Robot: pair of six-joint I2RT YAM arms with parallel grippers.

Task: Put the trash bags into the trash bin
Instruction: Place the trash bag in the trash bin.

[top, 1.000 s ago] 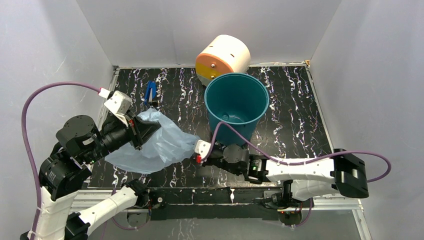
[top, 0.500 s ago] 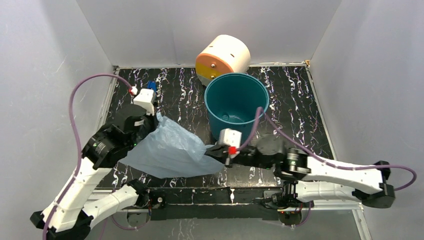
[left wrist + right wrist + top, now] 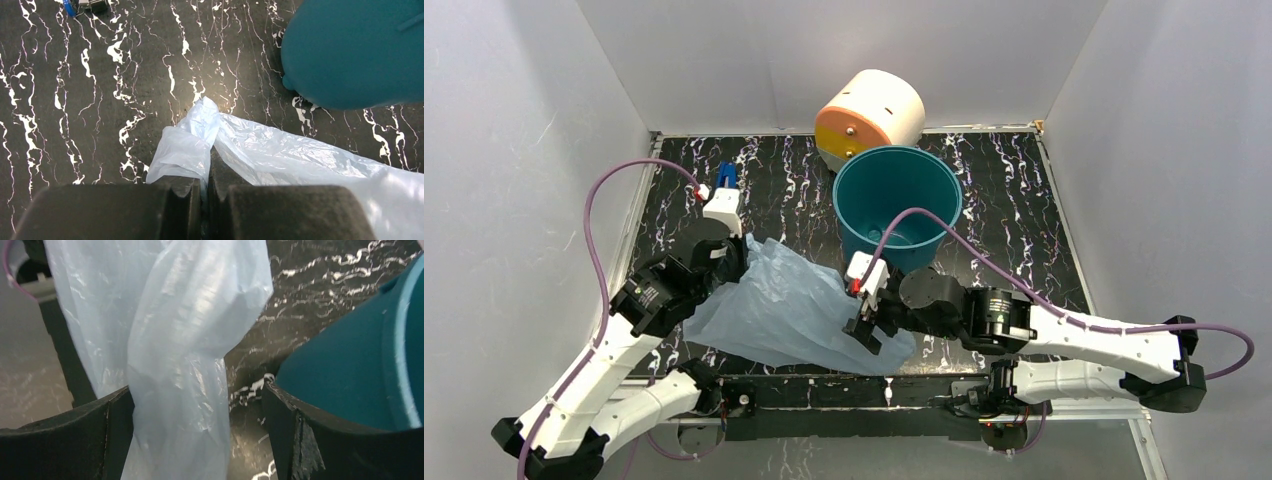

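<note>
At 10 o'clock on the trash bag [image 3: 774,310], pinching a bunched corner in the left tool [image 3: 204,200], clamped tight on the film. At 3 o'clock on the same bag, straddling a hanging fold with the right tool [image 3: 197,395], spread wide and gripping nothing. Hanging from the left tool above the bench [image 3: 1014,200], at 7 o'clock from the trash bin [image 3: 896,205], near its wall but wholly outside. Judged as a regrasp with the bag already lifted. Next: close the right tool on the fold, raise both ends together, carry toward 1 o'clock, clear the rim, then lower into the mouth. Keep the film gathered to avoid snagging.
</note>
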